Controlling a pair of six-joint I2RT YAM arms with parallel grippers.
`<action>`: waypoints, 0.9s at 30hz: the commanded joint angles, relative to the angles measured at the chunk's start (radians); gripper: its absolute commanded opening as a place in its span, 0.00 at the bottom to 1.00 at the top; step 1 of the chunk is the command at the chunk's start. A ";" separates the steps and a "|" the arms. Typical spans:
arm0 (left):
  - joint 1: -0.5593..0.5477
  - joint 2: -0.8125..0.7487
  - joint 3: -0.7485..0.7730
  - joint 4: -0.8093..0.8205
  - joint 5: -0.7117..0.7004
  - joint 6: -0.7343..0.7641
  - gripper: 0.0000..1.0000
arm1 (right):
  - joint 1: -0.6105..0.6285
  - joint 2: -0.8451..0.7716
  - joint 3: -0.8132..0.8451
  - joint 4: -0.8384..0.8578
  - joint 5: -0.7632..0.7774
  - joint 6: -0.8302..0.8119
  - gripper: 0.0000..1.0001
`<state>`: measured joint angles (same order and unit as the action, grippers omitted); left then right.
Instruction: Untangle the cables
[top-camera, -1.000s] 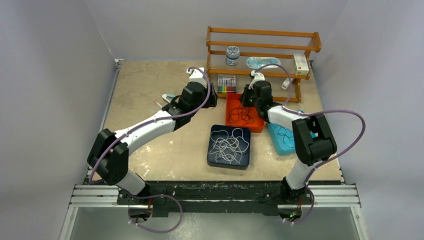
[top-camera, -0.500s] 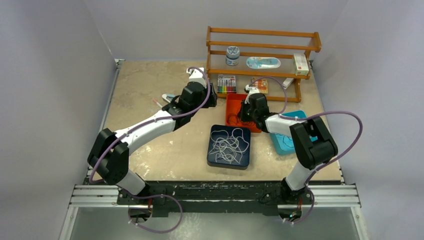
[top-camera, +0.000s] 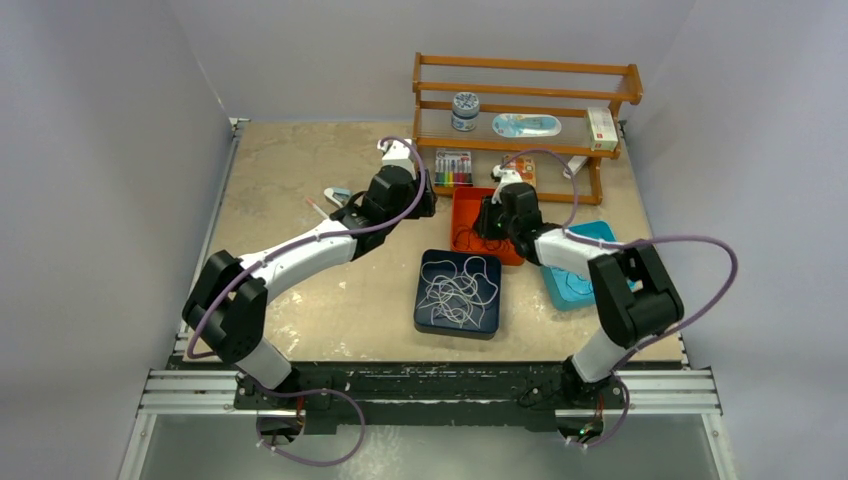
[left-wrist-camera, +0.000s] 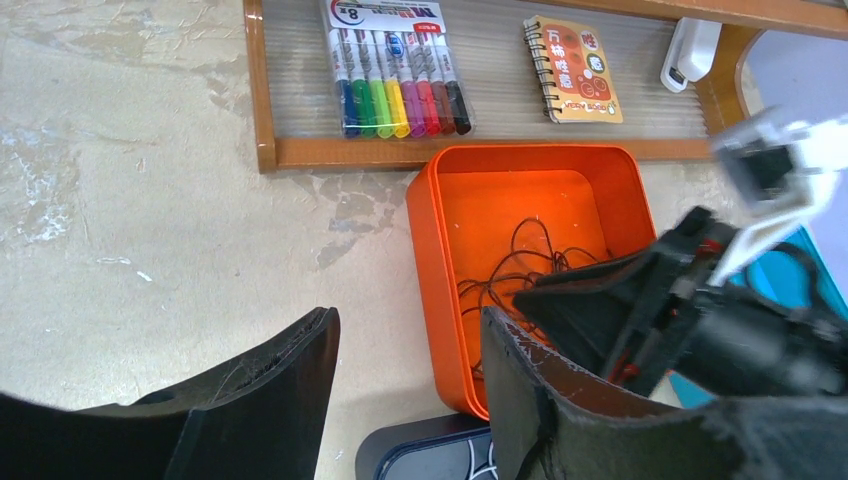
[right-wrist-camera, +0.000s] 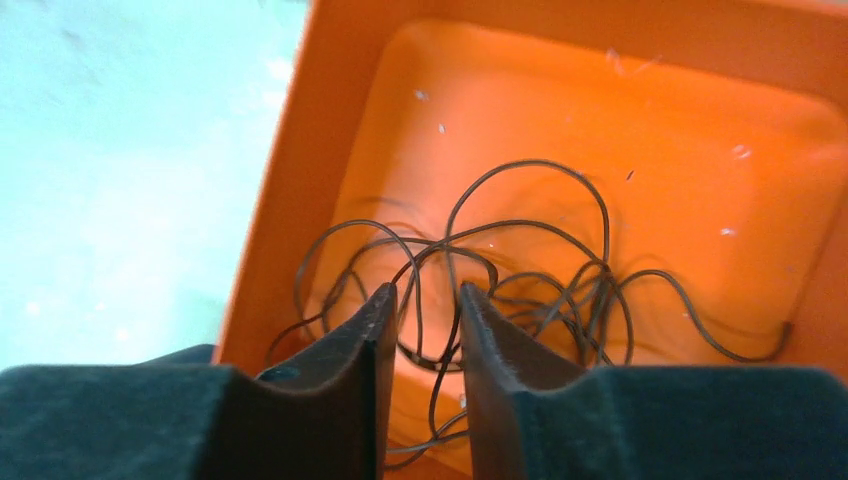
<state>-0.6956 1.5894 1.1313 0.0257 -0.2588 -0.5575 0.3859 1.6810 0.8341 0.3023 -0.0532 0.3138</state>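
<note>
Dark thin cables (right-wrist-camera: 520, 270) lie tangled in the orange tray (right-wrist-camera: 300, 200), which also shows in the left wrist view (left-wrist-camera: 425, 250). My right gripper (right-wrist-camera: 428, 295) is low inside that tray. Its jaws stand a narrow gap apart, and a few dark strands run loose through the gap. My left gripper (left-wrist-camera: 408, 325) is open and empty, over bare table just left of the orange tray. White cables (top-camera: 458, 290) fill the dark blue tray (top-camera: 425, 320). Another dark cable (top-camera: 572, 272) lies in the teal tray (top-camera: 590, 232), partly under my right arm.
A wooden rack (top-camera: 525, 100) stands behind the trays. It holds a marker set (left-wrist-camera: 395, 70), a small notebook (left-wrist-camera: 572, 70), a jar (top-camera: 465, 110) and a box (top-camera: 601, 128). Small items (top-camera: 330, 198) lie on the table left of my left arm.
My right gripper has come down and nearer into the orange tray, and its jaws have parted from shut. My left arm has shifted slightly to the right, still open.
</note>
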 joint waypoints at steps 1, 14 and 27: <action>0.008 -0.026 0.037 0.034 -0.007 -0.004 0.54 | 0.002 -0.151 -0.011 0.036 0.044 0.004 0.37; 0.014 -0.104 0.007 0.019 -0.082 0.008 0.59 | 0.002 -0.405 -0.041 0.048 0.183 -0.035 0.52; 0.028 -0.290 -0.065 -0.061 -0.345 0.030 0.62 | 0.001 -0.553 -0.077 0.267 -0.122 -0.256 0.56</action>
<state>-0.6865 1.4029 1.0836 -0.0319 -0.4477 -0.5526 0.3859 1.2369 0.7624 0.3992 -0.0731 0.1425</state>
